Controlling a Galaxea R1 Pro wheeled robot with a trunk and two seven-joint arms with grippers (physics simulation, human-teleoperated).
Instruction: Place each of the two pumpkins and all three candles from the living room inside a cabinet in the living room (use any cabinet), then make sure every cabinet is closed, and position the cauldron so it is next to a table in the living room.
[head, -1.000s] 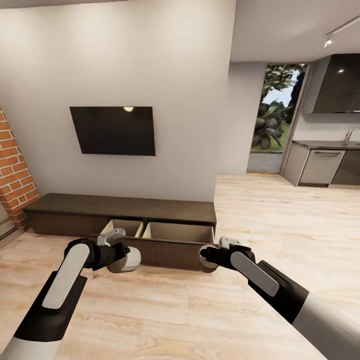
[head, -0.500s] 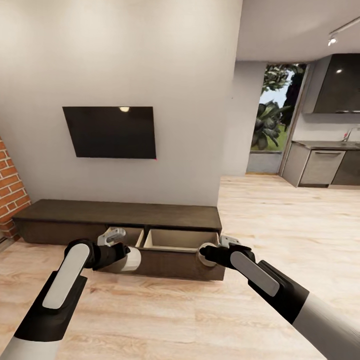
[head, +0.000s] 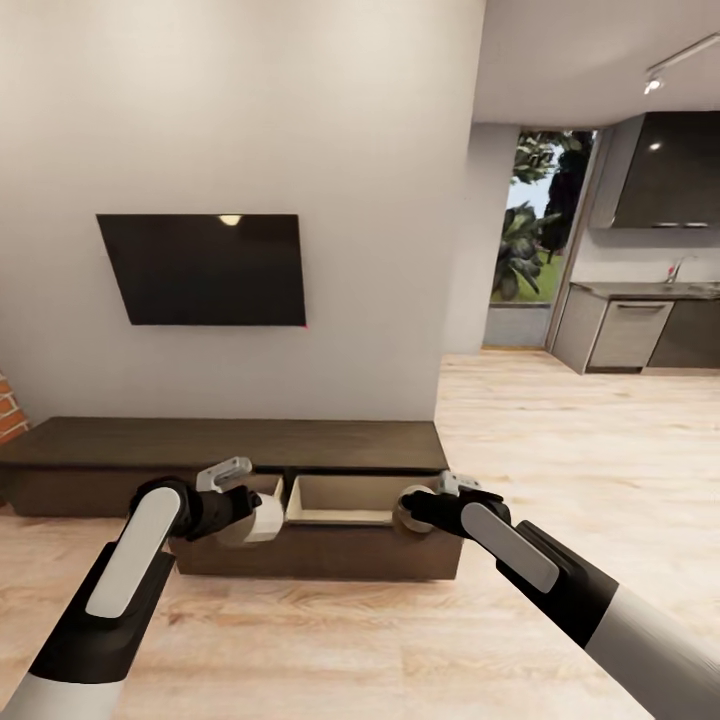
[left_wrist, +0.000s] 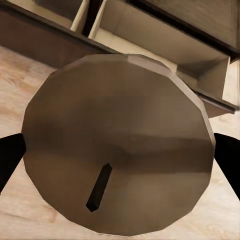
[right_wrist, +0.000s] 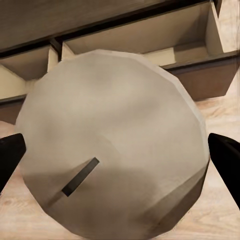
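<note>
While the robot faces the long dark-brown cabinet (head: 225, 445) under the wall-mounted television (head: 205, 268), each arm carries one candle, seemingly so both can be stowed in a single visit. The left gripper (head: 243, 497) is clamped on a pale candle (head: 254, 520) at about seven o'clock in the head view, hanging in front of the left open drawer (head: 268, 488). The right gripper (head: 428, 503) is closed on the other candle (head: 412, 512) at about five o'clock, at the near right corner of the right open drawer (head: 350, 498).

Seen along the left fingers, the left-hand candle's flat top (left_wrist: 120, 145) and dark wick (left_wrist: 99, 187) face the camera, with black fingertips (left_wrist: 11, 157) pressed at either side and the drawer interiors beyond. The right wrist view shows the same for its candle (right_wrist: 112, 145): a fingertip (right_wrist: 227, 160) on each flank, wick (right_wrist: 80, 177) toward the lens, both pale drawer boxes (right_wrist: 145, 42) above it.

Both drawers stand pulled out, presumably left open to receive the load. By my judgement the candles are near but not yet over the openings; each arm needs to reach forward over a drawer front before releasing.
</note>
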